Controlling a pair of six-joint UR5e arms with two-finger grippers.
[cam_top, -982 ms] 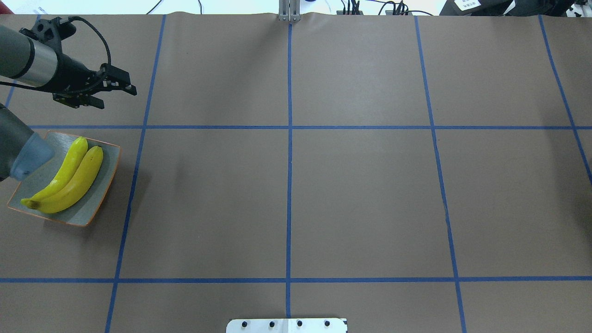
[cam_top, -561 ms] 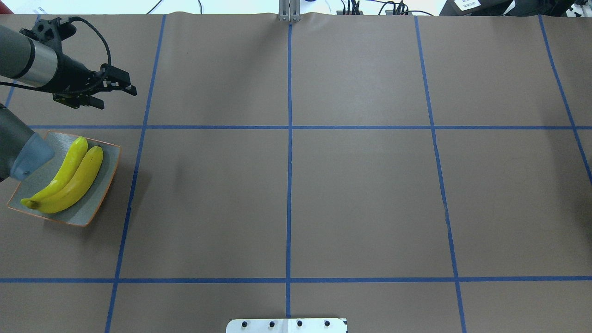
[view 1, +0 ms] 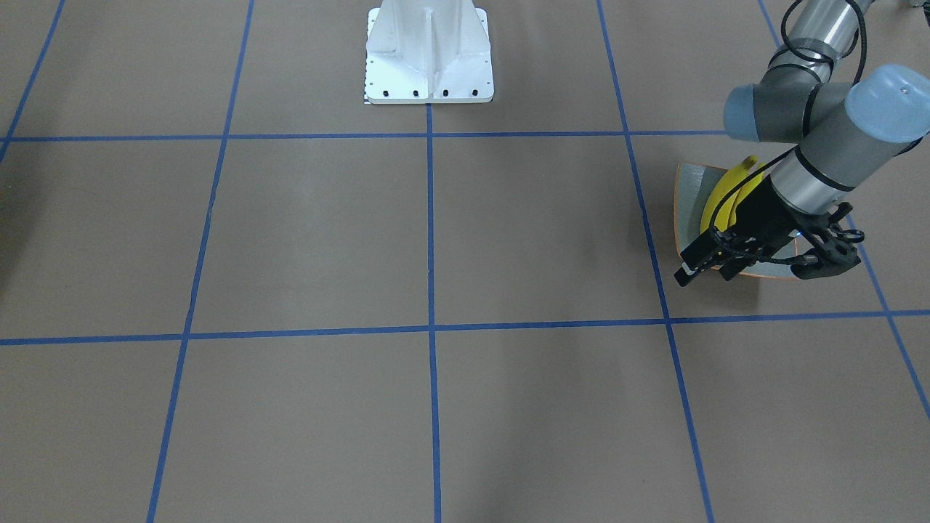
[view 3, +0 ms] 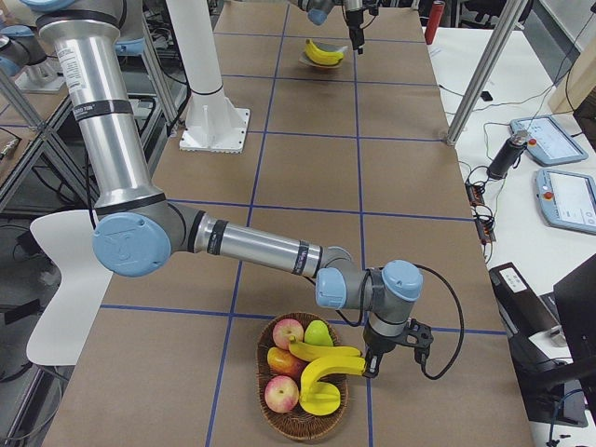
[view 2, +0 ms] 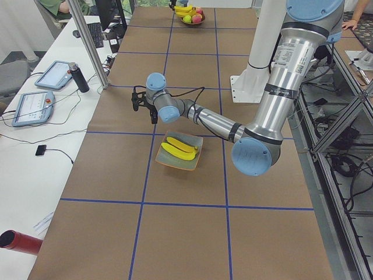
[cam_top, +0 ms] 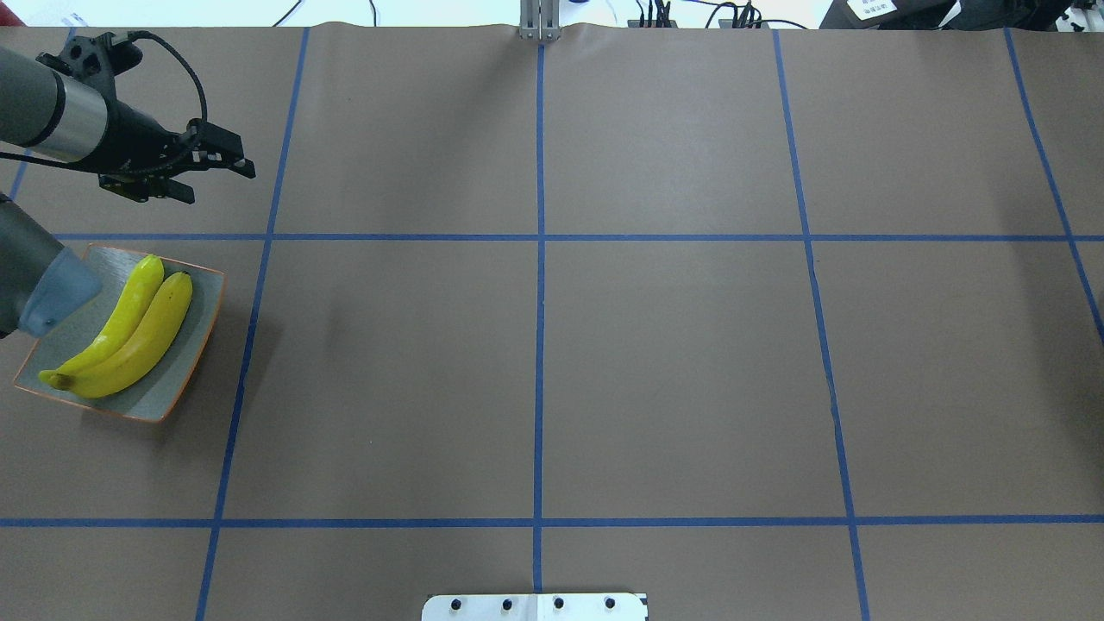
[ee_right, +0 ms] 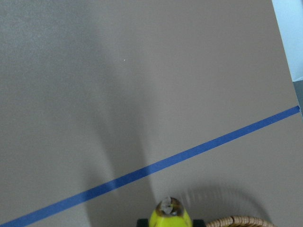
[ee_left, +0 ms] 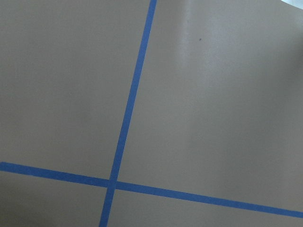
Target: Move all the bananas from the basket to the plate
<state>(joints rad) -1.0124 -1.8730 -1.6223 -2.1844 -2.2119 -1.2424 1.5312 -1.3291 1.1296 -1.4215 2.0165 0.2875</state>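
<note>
Two yellow bananas (cam_top: 138, 332) lie side by side on the square grey plate (cam_top: 172, 384) at the table's left end. My left gripper (cam_top: 217, 179) hovers beyond the plate over bare table, open and holding nothing. It also shows in the front view as my left gripper (view 1: 708, 267), in front of the plate (view 1: 689, 200). At the far right end, the woven basket (view 3: 270, 414) holds bananas (view 3: 321, 400) and other fruit. My right gripper (view 3: 370, 365) is at its rim, shut on a banana (view 3: 331, 365). That banana's tip (ee_right: 169, 213) shows between the black fingertips in the right wrist view.
Red and green apples (view 3: 287, 332) lie in the basket. The white robot pedestal (view 1: 429, 58) stands at the table's near middle. A side bench carries tablets (view 3: 566, 196) and a bottle (view 3: 510, 154). Blue tape lines grid the brown table.
</note>
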